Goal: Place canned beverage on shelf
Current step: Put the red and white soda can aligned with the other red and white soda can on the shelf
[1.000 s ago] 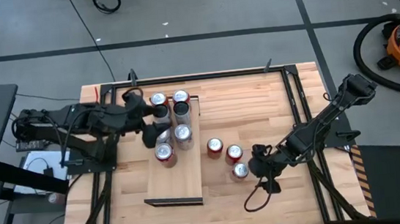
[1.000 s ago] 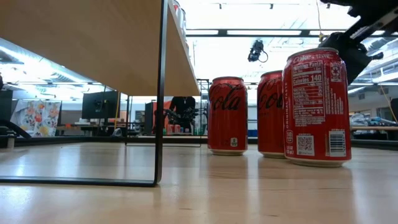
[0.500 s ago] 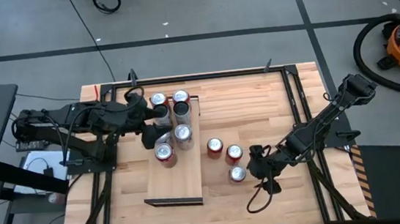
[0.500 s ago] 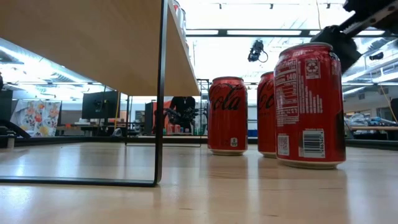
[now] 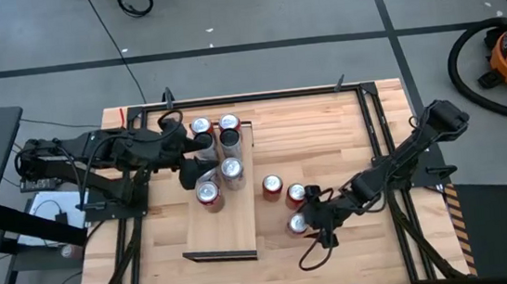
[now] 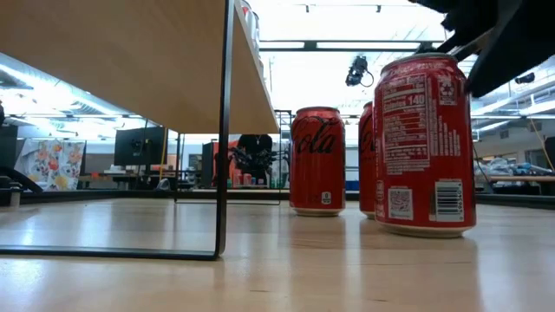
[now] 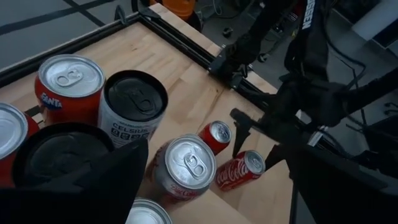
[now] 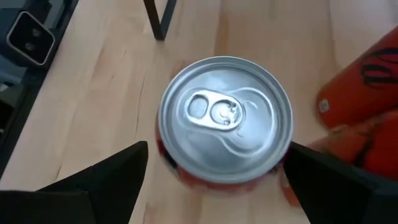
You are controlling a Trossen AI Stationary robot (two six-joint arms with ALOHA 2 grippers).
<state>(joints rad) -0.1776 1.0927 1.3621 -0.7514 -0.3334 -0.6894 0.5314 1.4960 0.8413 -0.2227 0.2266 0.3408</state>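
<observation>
A red cola can stands upright on the planked tabletop, to the right of the shelf. My right gripper is open, one finger on each side of the can's top. The shelf is a pale board raised on dark legs, and several cans stand on its far half. My left gripper hovers open above those cans and touches nothing. My right gripper comes slanting down from the table's right, its fingers astride the can just below the rim. One finger lies against the can's upper wall. Whether the other finger touches, I cannot tell. The can stands upright, its base on the table.
Two more red cans stand just beyond the near one, close beside my right gripper. A dark cable loop hangs under the right wrist. Dark frame rails run along the table's sides.
My right gripper has gone down and toward the table's left edge, closing in over the near red can. The can has slid a little toward the left and near edges, still upright, and has turned about its own axis.
</observation>
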